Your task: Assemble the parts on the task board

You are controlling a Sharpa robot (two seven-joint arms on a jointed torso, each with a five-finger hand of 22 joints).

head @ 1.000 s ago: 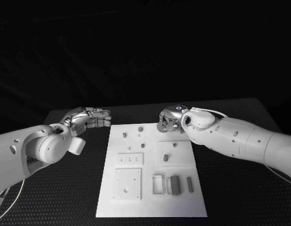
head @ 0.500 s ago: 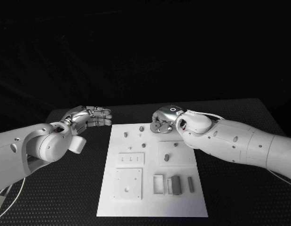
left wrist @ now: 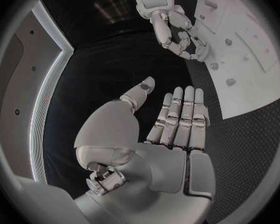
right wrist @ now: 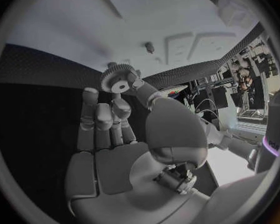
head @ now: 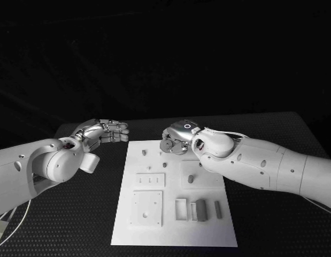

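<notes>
The white task board (head: 173, 225) lies in the middle of the black table. Small grey pegs (head: 144, 153) stand near its far edge, and grey blocks (head: 200, 210) lie near its front right. My right hand (head: 175, 140) hovers over the board's far edge. It pinches a small toothed gear (right wrist: 117, 79) between thumb and a finger, above the board (right wrist: 115, 25) and one peg (right wrist: 150, 47). My left hand (head: 104, 131) hangs just off the board's far left corner. It holds nothing, fingers (left wrist: 177, 119) stretched side by side, thumb apart.
Raised white plates (head: 148, 181) with holes sit across the board's middle, a larger one (head: 146, 209) at its front left. Black matting surrounds the board on all sides. From the left wrist, my right hand (left wrist: 171, 27) is seen over the board's far edge.
My right hand has moved left along the board's far edge, carrying the gear. The left hand has barely shifted.
</notes>
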